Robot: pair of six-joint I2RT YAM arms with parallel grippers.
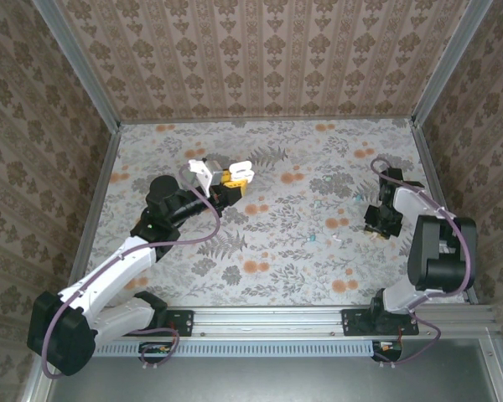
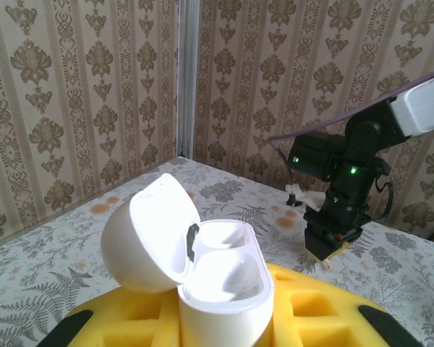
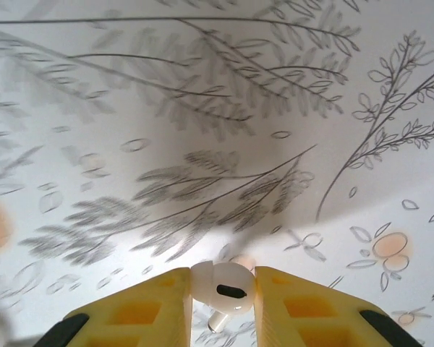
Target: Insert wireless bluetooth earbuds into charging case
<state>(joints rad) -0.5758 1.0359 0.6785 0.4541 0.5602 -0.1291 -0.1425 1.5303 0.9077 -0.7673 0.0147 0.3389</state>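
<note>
My left gripper [image 1: 236,177] [image 2: 224,314] is shut on the white charging case [image 2: 228,285], holding it upright between its yellow pads above the table. The lid [image 2: 148,235] stands flipped open to the left, and both wells inside show nothing in them. My right gripper [image 1: 379,228] [image 3: 220,289] hangs low over the floral table at the right. It is shut on a white earbud [image 3: 224,285], pinched between the yellow fingers [image 3: 152,303] with its stem pointing down. The earbud sits just above the tabletop.
A few tiny pale pieces [image 1: 312,238] lie on the floral cloth [image 1: 277,276] between the two arms, left of the right gripper. Patterned walls [image 1: 268,59] enclose the table on three sides. The right arm [image 2: 340,195] appears across the table in the left wrist view.
</note>
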